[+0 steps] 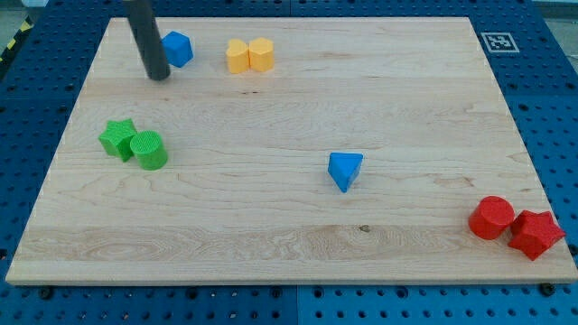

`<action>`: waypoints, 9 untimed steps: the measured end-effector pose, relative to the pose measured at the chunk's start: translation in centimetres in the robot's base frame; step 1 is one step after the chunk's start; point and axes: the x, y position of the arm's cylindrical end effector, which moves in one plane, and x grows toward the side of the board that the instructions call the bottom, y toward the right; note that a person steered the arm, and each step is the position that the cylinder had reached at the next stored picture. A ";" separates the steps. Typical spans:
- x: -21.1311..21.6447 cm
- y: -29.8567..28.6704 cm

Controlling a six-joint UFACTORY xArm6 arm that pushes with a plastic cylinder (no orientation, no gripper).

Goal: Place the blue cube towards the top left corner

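The blue cube (178,48) sits near the top left of the wooden board (289,217). My tip (158,76) rests on the board just to the cube's lower left, a small gap apart from it. The dark rod rises from the tip out of the view's top. A blue triangular block (345,170) lies near the board's middle, a little right of centre.
Two yellow-orange blocks (249,55) touch each other right of the blue cube. A green star block (117,138) and a green cylinder (149,150) touch at the left. A red cylinder (492,218) and a red star block (536,234) sit at the bottom right corner.
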 end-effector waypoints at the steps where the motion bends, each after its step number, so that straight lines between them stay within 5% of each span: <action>1: 1.8 2.0; 4: -8.7 0.9; 6: -6.3 1.8; 9: -11.0 -0.6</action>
